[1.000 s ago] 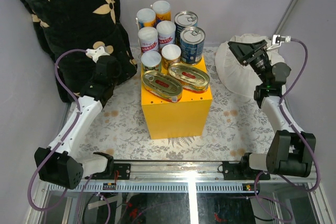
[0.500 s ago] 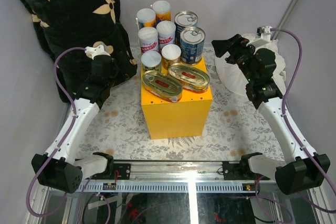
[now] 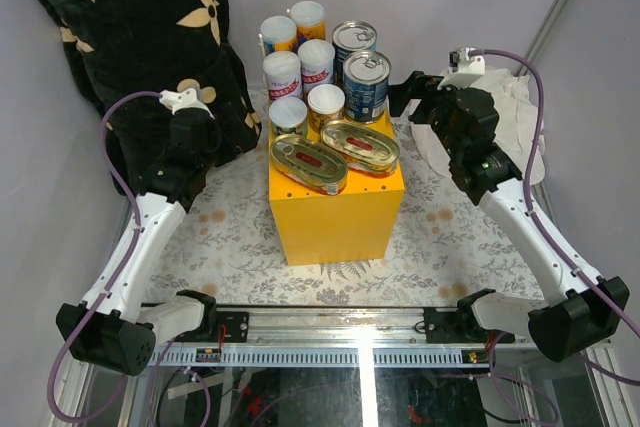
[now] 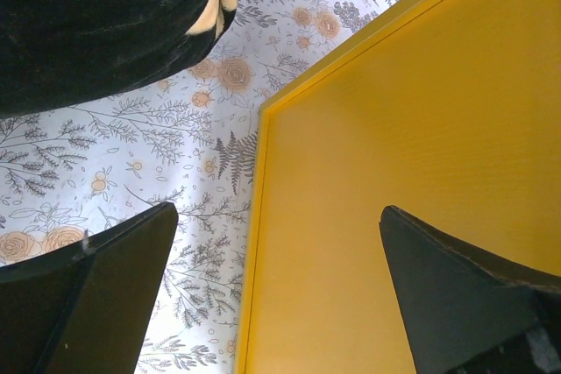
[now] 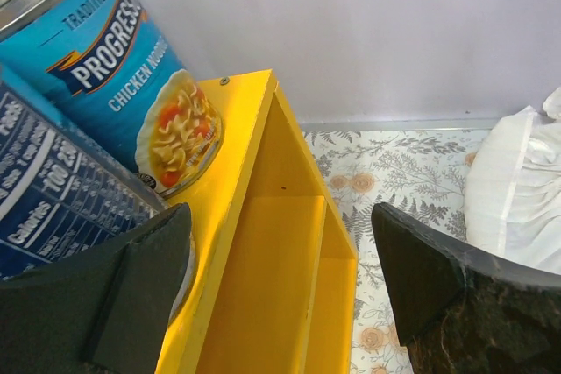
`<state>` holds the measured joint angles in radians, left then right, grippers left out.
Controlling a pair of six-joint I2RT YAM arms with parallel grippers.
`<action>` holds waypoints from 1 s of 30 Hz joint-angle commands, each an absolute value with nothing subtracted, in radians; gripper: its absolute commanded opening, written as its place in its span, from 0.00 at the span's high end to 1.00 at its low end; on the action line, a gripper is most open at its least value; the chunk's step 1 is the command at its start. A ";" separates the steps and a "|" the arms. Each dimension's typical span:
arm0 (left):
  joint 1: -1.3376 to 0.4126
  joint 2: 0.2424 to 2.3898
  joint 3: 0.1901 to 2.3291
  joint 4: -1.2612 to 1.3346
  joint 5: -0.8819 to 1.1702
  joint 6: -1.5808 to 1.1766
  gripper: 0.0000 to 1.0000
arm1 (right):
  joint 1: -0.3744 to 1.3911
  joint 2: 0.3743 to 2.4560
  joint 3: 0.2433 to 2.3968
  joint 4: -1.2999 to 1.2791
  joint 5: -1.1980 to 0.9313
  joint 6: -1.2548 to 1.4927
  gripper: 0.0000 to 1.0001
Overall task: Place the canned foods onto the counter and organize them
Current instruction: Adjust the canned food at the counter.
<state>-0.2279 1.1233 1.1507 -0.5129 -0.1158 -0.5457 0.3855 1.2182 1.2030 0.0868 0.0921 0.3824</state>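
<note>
The yellow counter stands mid-table. On its top are several slim white-lidded cans, two blue-labelled silver-topped cans and two flat oval gold tins at the front. My right gripper is open and empty, just right of the blue cans; its wrist view shows a blue soup can at the left finger and the counter's edge between the jaws. My left gripper is open and empty, left of the counter; its jaws frame the counter's side.
A black flower-patterned pillow leans at the back left, close over my left gripper. A white cloth bundle lies at the back right behind my right arm. A floral cloth covers the table.
My right arm has swung left, away from the white bundle, to the blue cans on the counter. My left arm has shifted slightly. The cans have not moved.
</note>
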 commanded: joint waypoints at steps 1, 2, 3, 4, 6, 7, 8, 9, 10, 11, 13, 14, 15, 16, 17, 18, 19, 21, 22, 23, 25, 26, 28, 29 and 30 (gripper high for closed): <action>-0.223 1.109 1.168 -0.516 -0.127 -0.517 0.00 | 0.429 1.204 1.256 0.104 0.184 0.286 0.09; -0.223 1.112 1.169 -0.517 -0.126 -0.517 0.00 | 0.437 1.206 1.257 0.105 0.189 0.281 0.09; -0.222 1.113 1.170 -0.517 -0.125 -0.516 0.00 | 0.444 1.209 1.257 0.105 0.193 0.276 0.09; -0.222 1.115 1.170 -0.518 -0.122 -0.515 0.00 | 0.449 1.212 1.258 0.106 0.197 0.272 0.09; -0.222 1.115 1.168 -0.520 -0.123 -0.514 0.00 | 0.461 1.217 1.259 0.107 0.203 0.266 0.09; -0.223 1.114 1.168 -0.520 -0.124 -0.514 0.00 | 0.466 1.219 1.263 0.106 0.207 0.264 0.09; -0.223 1.114 1.167 -0.520 -0.124 -0.513 0.00 | 0.470 1.221 1.263 0.106 0.210 0.261 0.09; -0.223 1.114 1.167 -0.520 -0.125 -0.512 0.00 | 0.475 1.221 1.265 0.107 0.212 0.258 0.09; -0.222 1.114 1.166 -0.519 -0.126 -0.512 0.00 | 0.479 1.222 1.265 0.108 0.213 0.255 0.09; -0.222 1.115 1.165 -0.520 -0.126 -0.512 0.00 | 0.483 1.223 1.264 0.110 0.214 0.252 0.09; -0.222 1.120 1.166 -0.520 -0.125 -0.514 0.00 | 0.490 1.224 1.263 0.113 0.217 0.249 0.09; -0.223 1.122 1.167 -0.520 -0.122 -0.514 0.00 | 0.493 1.224 1.263 0.114 0.217 0.249 0.09; -0.222 1.124 1.166 -0.520 -0.118 -0.514 0.00 | 0.498 1.223 1.264 0.115 0.218 0.248 0.09; -0.222 1.123 1.165 -0.520 -0.117 -0.514 0.00 | 0.500 1.225 1.265 0.115 0.219 0.247 0.09; -0.222 1.123 1.165 -0.520 -0.117 -0.515 0.00 | 0.503 1.227 1.265 0.114 0.224 0.244 0.09; -0.222 1.123 1.165 -0.520 -0.118 -0.514 0.00 | 0.505 1.228 1.268 0.113 0.226 0.243 0.09; -0.223 1.124 1.166 -0.520 -0.117 -0.515 0.00 | 0.507 1.229 1.270 0.112 0.227 0.241 0.09; -0.222 1.123 1.165 -0.519 -0.117 -0.514 0.00 | 0.508 1.229 1.271 0.112 0.230 0.239 0.09; -0.222 1.123 1.165 -0.519 -0.118 -0.513 0.00 | 0.509 1.231 1.273 0.112 0.230 0.237 0.09; -0.222 1.122 1.165 -0.520 -0.118 -0.513 0.00 | 0.508 1.232 1.273 0.111 0.229 0.238 0.09; -0.222 1.121 1.165 -0.520 -0.118 -0.513 0.00 | 0.510 1.233 1.275 0.109 0.229 0.238 0.09; -0.222 1.121 1.165 -0.521 -0.118 -0.512 0.00 | 0.509 1.233 1.275 0.109 0.229 0.239 0.09; -0.222 1.121 1.165 -0.521 -0.116 -0.512 0.00 | 0.510 1.233 1.275 0.107 0.228 0.239 0.09; -0.222 1.121 1.165 -0.522 -0.115 -0.512 0.00 | 0.509 1.233 1.276 0.107 0.228 0.238 0.09; -0.222 1.122 1.165 -0.522 -0.116 -0.512 0.00 | 0.510 1.233 1.276 0.106 0.228 0.238 0.09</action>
